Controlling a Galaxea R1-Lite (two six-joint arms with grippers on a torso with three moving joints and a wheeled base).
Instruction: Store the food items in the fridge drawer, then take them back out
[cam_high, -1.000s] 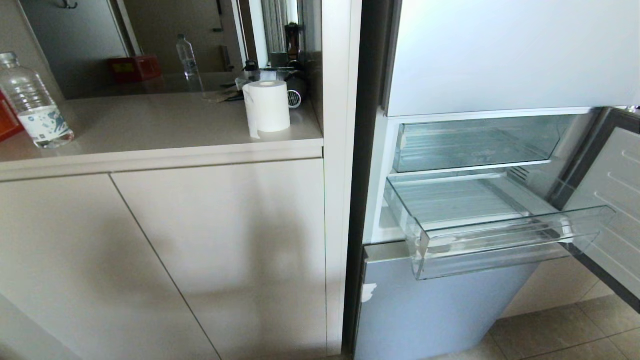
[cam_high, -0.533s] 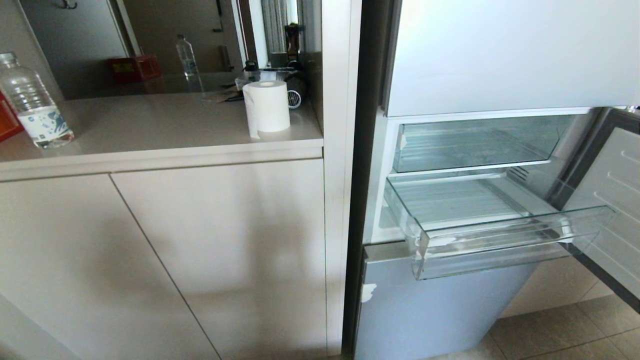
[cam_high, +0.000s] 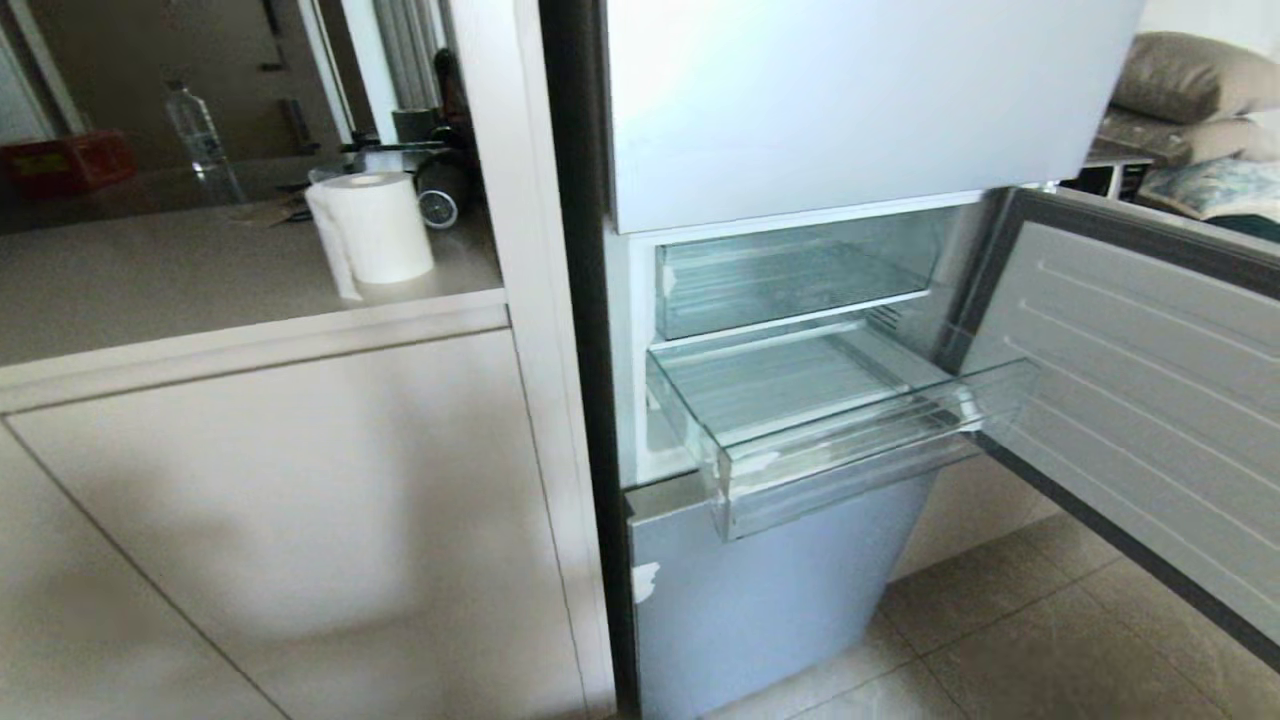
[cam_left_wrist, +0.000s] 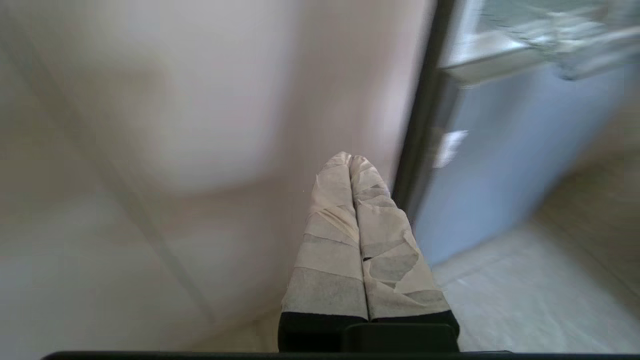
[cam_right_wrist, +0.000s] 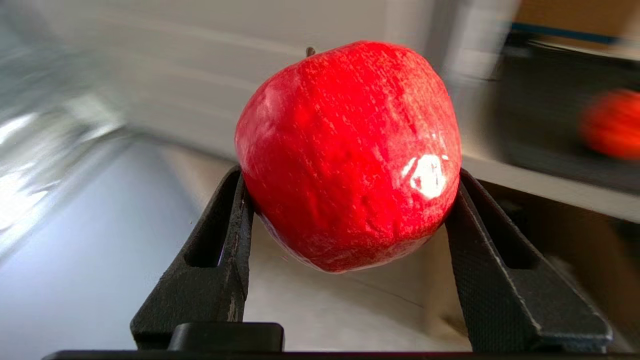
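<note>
A smooth red apple-like food item (cam_right_wrist: 345, 150) sits between the black fingers of my right gripper (cam_right_wrist: 350, 175), which is shut on it; this arm is outside the head view. Blurred at the edge of the right wrist view lies a second orange-red food item (cam_right_wrist: 612, 125) on a dark surface. The fridge drawer (cam_high: 850, 455), clear plastic with a ribbed floor, stands pulled out and holds nothing. Above it is the shallower clear upper drawer (cam_high: 790, 275). My left gripper (cam_left_wrist: 350, 159), with taped fingers, is shut on nothing and hangs low in front of the cabinet.
The open fridge door (cam_high: 1130, 400) swings out on the right of the drawer. A beige counter (cam_high: 200, 290) on the left carries a paper roll (cam_high: 375, 230) and a water bottle (cam_high: 200, 125). The tiled floor (cam_high: 1000, 640) lies below, and cushions (cam_high: 1190, 75) at the far right.
The whole head view has slid left, so the camera has turned right; the fridge and its open door now fill more of the picture. The drawer itself has not moved.
</note>
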